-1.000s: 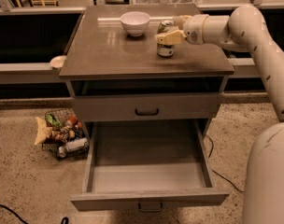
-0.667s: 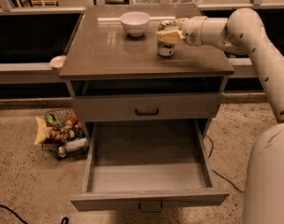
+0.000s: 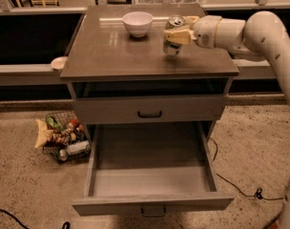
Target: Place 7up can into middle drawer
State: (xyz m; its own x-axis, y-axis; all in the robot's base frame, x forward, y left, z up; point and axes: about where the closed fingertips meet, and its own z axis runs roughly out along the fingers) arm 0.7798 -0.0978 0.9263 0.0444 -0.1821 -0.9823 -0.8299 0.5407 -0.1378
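Note:
The 7up can point(image 3: 171, 36), pale with a silver top, is over the right rear of the cabinet top point(image 3: 111, 56), slightly tilted and just off the surface. My gripper point(image 3: 179, 33) reaches in from the right and is shut on the can's upper part. The middle drawer point(image 3: 152, 202) is pulled fully open below, a wide shallow grey box with a small dark handle, and nothing shows inside it. It lies well below and in front of the gripper.
A white bowl point(image 3: 138, 23) stands on the cabinet top left of the can. The upper drawer front point(image 3: 150, 109) with its black bar handle is closed. A wire basket of snacks point(image 3: 64, 140) sits on the floor at the left. A cable point(image 3: 240, 190) lies on the floor at the right.
The can has risen a little off the cabinet top and shifted slightly right in the gripper. The drawer and bowl have not moved.

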